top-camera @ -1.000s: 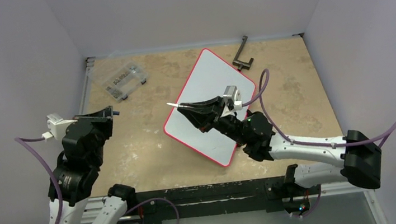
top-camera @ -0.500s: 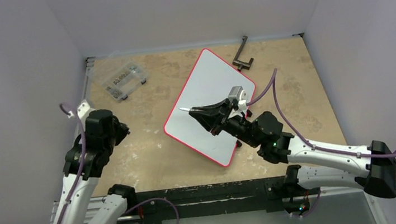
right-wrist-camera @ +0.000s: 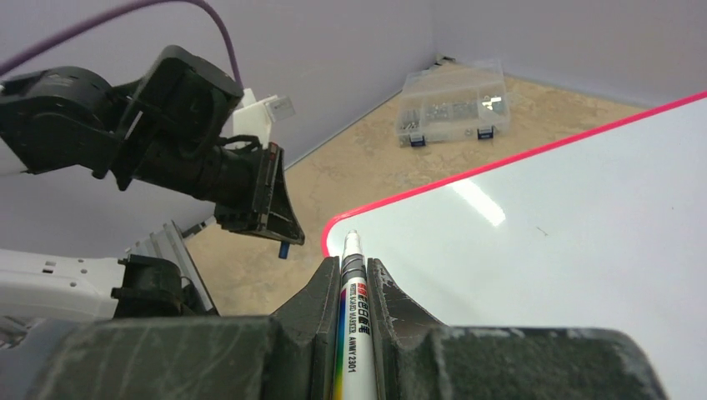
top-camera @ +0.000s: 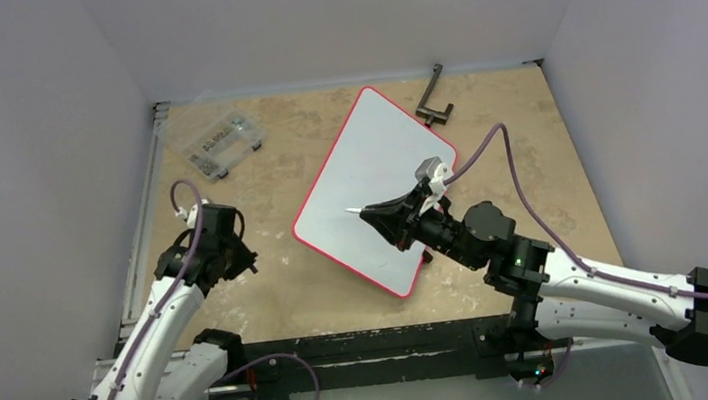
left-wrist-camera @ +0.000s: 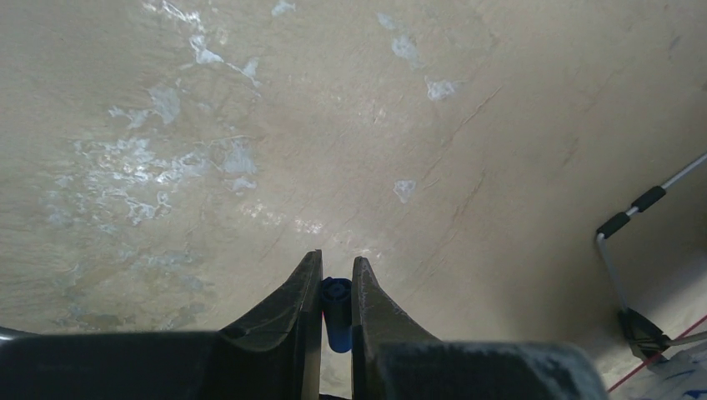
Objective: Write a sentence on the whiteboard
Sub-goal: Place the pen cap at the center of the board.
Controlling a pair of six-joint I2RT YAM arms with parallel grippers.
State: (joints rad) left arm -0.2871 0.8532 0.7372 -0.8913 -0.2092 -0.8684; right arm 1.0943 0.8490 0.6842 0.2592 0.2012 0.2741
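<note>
Whiteboard (top-camera: 374,147) lay blank; right gripper (right-wrist-camera: 349,265), clenched on the marker (right-wrist-camera: 350,333), moved rightward well above the board; left gripper (left-wrist-camera: 337,268) pinched a blue cap (left-wrist-camera: 337,308).

Plain walls (top-camera: 339,10) around a table (top-camera: 279,279).
Pale lilac-grey on three sides; beige marbled top with whitish scuffs, evenly lit.

— How many boards are out?
— One whiteboard (top-camera: 377,172). One marker (top-camera: 355,210) above it, one small blue piece (left-wrist-camera: 337,304) off to its left.
— Anything else?
— One clear parts box (top-camera: 223,144) well off its far-left side, one black bracket (top-camera: 433,100) near its far-right edge. And two arms: left arm (top-camera: 167,312), right arm (top-camera: 581,280).
</note>
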